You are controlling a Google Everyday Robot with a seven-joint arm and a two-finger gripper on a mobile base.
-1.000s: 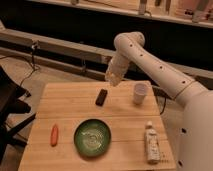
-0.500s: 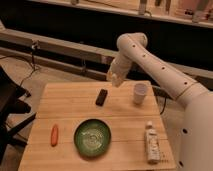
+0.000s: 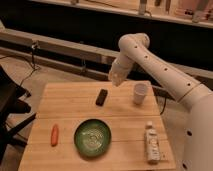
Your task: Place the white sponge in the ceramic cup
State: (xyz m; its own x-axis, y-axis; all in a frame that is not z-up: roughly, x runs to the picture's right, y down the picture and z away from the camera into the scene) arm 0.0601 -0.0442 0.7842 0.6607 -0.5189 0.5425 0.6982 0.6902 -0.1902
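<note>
The ceramic cup [image 3: 140, 93] is small, plain and white, and stands upright on the wooden table [image 3: 65, 107] at the back right. My gripper [image 3: 116, 78] hangs above the table's back edge, left of the cup and higher than it. The off-white lump at its tip is the gripper itself [image 3: 115, 80], with the fingers shut and empty. No sponge lies on the table.
A small dark block [image 3: 101, 97] lies below the gripper. A green bowl [image 3: 93, 137] sits at the front middle, an orange carrot [image 3: 54, 134] at the front left, and a white labelled bottle [image 3: 151, 143] lies at the front right. A dark chair stands at the left.
My gripper has moved a little to the right, towards the cup. Nothing on the table has moved.
</note>
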